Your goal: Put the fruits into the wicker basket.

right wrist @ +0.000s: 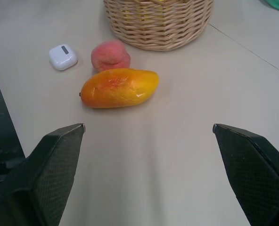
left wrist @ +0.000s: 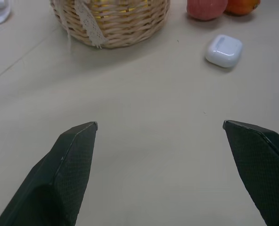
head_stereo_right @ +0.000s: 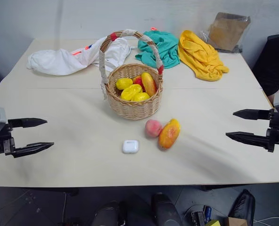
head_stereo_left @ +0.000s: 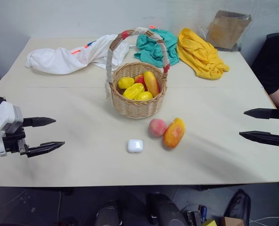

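Nearest us, our left gripper [head_stereo_left: 47, 134] and right gripper [head_stereo_left: 255, 124] hang wide open and empty at the two sides of the table [head_stereo_left: 73, 160], both well apart from the fruit. Between them, toward the front, lies a white case [head_stereo_left: 135, 146]. Just beyond it sit the peach [head_stereo_left: 157, 127] and the mango [head_stereo_left: 174, 133], touching or nearly so, on bare table just in front of the basket [head_stereo_left: 136, 89]. The basket already holds several yellow fruits and a red-orange one, so it is fairly full. Behind it lie a white cloth [head_stereo_left: 64, 59], a teal cloth [head_stereo_left: 154, 47] and a yellow cloth [head_stereo_left: 200, 54].

Risks as we judge them: closing on the mango may nudge the round peach and send it rolling toward the case or the table edge. The tall handle [head_stereo_left: 138, 35] arches over the basket, so a carried fruit could strike it and drop. A fruit set on the heaped pile could roll back out.
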`<action>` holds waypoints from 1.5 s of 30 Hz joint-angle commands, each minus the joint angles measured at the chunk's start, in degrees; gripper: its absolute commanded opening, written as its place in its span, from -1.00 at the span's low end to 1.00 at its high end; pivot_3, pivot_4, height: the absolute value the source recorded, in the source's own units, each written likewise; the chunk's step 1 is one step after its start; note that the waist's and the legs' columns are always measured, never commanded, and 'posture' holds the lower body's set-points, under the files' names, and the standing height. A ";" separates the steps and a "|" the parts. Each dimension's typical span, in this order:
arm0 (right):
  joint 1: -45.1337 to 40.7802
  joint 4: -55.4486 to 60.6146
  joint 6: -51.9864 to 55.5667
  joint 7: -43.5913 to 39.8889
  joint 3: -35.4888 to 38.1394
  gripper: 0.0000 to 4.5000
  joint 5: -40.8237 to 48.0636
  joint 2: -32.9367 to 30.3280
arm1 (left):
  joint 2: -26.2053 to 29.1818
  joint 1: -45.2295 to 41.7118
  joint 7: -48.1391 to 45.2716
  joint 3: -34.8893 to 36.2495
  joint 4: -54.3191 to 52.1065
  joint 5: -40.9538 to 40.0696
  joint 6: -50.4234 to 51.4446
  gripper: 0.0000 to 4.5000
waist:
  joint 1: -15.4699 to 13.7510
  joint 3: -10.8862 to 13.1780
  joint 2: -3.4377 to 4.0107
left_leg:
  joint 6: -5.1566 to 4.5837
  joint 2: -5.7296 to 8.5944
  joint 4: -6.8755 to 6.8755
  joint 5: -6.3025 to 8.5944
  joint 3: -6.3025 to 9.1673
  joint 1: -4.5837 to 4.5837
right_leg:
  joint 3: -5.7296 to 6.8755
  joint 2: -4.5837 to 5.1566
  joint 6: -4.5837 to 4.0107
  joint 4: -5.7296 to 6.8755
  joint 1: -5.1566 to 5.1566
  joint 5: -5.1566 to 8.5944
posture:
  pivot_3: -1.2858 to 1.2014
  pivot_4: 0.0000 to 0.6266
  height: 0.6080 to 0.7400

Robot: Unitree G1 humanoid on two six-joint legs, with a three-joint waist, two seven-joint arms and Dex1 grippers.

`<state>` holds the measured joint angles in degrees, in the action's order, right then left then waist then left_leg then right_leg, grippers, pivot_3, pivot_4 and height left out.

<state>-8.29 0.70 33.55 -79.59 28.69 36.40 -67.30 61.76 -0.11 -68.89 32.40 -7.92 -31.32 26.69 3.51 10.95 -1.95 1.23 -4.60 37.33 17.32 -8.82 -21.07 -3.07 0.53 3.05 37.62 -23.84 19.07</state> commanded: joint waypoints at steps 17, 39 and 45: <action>-0.83 26.73 11.32 8.19 0.12 0.99 14.74 3.79 | -9.68 -19.79 3.85 -29.57 -6.36 2.26 3.12 1.00 | -0.24 -0.01 0.01 | 0.03 0.01 0.35 -0.02 0.13 -0.02 | -0.01 -0.08 0.11 0.21 0.12 -0.05 | 0.03 -0.52 1.00; 1.80 35.27 11.71 19.33 0.84 1.00 19.63 5.72 | -29.96 -34.44 4.74 -53.17 16.94 24.52 -11.29 0.92 | -0.55 -0.02 -0.02 | -0.11 0.02 0.76 0.02 0.17 -0.15 | -0.10 -0.09 0.28 0.28 0.17 -0.09 | 0.03 -0.52 1.00; 0.93 34.71 10.60 20.51 -1.95 1.00 18.50 6.22 | -29.50 -33.87 3.69 -52.39 16.92 24.86 -11.58 0.19 | -0.49 -0.02 -0.02 | -0.13 0.02 0.77 0.02 0.19 -0.13 | -0.10 -0.08 0.30 0.28 0.21 -0.09 | 0.03 -0.52 1.00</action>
<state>-6.47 34.77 45.20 -59.37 26.87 55.06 -61.24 31.86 -34.64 -64.08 -19.97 9.35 -6.86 15.14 3.02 10.93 -1.97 1.10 -4.59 38.09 17.34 -8.63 -21.20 -3.17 0.45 3.34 37.91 -23.63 18.97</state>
